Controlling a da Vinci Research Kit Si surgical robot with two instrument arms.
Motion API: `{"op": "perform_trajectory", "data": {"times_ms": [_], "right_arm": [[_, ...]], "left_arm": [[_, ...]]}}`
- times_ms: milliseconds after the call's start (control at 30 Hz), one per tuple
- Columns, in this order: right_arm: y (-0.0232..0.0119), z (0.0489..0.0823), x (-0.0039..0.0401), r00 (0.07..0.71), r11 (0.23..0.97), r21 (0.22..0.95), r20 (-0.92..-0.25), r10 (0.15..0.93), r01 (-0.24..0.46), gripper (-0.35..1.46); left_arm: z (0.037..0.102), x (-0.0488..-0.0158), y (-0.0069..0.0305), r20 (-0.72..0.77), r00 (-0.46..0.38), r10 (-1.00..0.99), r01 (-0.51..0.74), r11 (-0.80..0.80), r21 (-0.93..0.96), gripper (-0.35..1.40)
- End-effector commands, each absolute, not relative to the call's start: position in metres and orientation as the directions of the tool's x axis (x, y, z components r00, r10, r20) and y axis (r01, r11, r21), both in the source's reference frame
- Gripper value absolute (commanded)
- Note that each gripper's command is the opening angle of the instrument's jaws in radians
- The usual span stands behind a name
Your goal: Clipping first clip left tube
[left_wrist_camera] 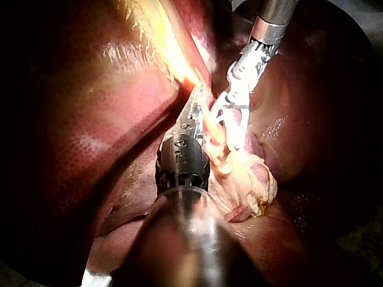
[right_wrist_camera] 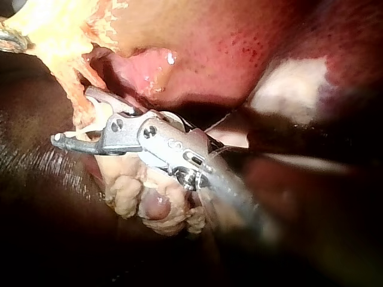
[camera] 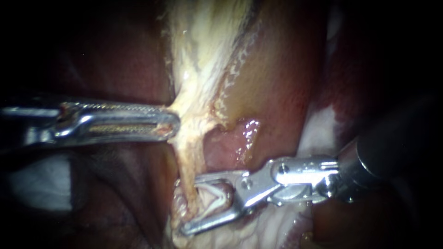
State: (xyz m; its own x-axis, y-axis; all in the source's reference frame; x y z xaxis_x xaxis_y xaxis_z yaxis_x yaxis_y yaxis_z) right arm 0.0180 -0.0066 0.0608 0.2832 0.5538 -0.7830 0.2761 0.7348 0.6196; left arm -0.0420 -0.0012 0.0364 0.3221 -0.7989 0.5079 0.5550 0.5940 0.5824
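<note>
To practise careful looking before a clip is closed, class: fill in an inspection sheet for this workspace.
Surface: liver, dark red, glistening.
Job's things: tube, a pale strand passing between the right instrument's jaws; white clip in those jaws, not yet closed.
Clutter: nothing seen.
Instruments: left instrument, jaws shut on pale tissue; right instrument, jaws wide apart, holding the clip astride the tube.
Cables: nothing seen.
Surroundings: dark, nothing told apart.

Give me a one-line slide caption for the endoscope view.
Left instrument grips pale tissue; right instrument holds an open clip around the tube.
</note>
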Motion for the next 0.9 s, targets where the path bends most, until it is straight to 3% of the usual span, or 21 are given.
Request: {"op": "perform_trajectory", "data": {"times_ms": [33, 900], "right_arm": [[-0.0066, 0.0607, 0.018, 0.284, 0.731, 0.622, -0.782, 0.555, 0.281, 0.55], [-0.0065, 0.0623, 0.0207, 0.288, 0.681, 0.633, -0.774, 0.564, 0.367, 0.41]], "left_arm": [[0.0366, -0.0421, -0.0012, 0.508, 0.322, -0.799, 0.554, 0.594, 0.583, -0.35], [0.0367, -0.0423, -0.0011, 0.508, 0.322, -0.799, 0.555, 0.594, 0.583, -0.35]]}}
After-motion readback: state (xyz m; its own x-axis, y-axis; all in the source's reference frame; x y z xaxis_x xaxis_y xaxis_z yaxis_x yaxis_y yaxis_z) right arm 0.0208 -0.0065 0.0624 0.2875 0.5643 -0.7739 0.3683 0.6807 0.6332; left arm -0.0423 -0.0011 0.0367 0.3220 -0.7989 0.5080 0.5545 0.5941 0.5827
